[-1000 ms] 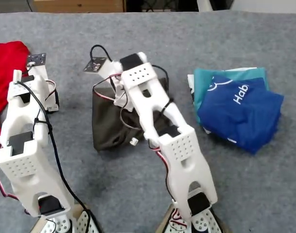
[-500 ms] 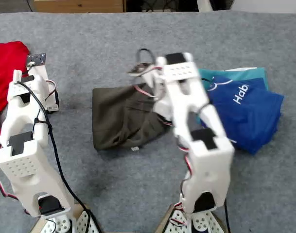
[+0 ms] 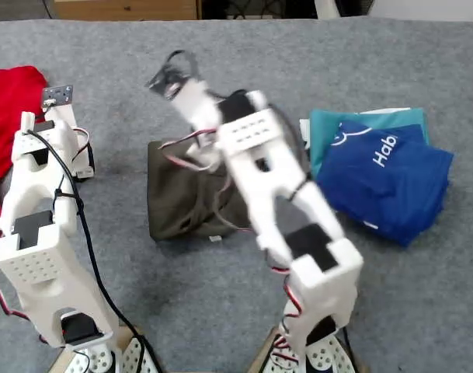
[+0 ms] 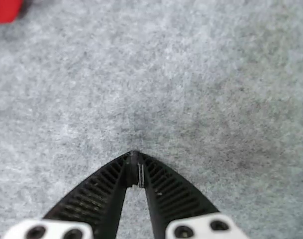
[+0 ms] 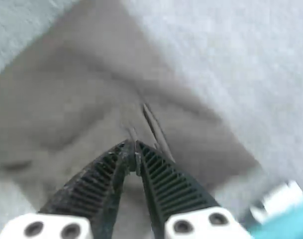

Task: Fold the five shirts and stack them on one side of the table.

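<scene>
Blue shirt (image 3: 387, 183) on teal shirt (image 3: 353, 124) sit stacked at the tabletop's (image 3: 298, 54) right, the dark olive shirt (image 3: 182, 198) looks folded but unstacked beneath the right claw (image 5: 134, 148), pinched shut and empty like the left claw (image 4: 135, 157), red shirt (image 3: 7, 109) not yet folded.

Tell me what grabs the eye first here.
The right arm stretches over the middle of the table, with the right pincer shut above a dark shirt. To the right, a bright blue shirt lies on a teal shirt. A red shirt sits at the left edge.
</scene>
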### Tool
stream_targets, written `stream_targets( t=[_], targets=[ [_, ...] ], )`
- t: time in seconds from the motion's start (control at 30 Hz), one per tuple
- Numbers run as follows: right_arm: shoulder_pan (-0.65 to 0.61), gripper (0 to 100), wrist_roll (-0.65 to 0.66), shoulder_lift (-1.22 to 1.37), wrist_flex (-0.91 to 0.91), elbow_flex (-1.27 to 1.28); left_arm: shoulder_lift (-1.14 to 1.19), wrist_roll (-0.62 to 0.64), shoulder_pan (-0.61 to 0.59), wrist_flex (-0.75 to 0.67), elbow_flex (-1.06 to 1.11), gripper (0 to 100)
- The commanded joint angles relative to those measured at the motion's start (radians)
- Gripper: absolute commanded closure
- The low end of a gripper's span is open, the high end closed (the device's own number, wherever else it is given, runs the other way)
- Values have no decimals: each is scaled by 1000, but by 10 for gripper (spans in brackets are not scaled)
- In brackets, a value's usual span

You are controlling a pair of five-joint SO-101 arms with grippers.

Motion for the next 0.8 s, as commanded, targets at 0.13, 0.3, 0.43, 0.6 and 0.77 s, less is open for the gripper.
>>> stream_targets(
  t=[0.13, 0.3, 0.43, 0.6, 0.77],
  targets=[
    [-32, 984, -9, 219, -37, -199, -12, 14, -8, -41, 1, 971],
    [12, 984, -6, 325, 144, -344, -12, 14, -8, -41, 1, 971],
    [72, 985, -2, 371, 325, -432, -12, 14, -10, -41, 1, 971],
    [141, 985, 60, 366, 525, -447, -12, 14, -10, -41, 1, 971],
    [232, 985, 66, 193, 531, -260, -12, 14, -10, -41, 1, 971]
  ],
)
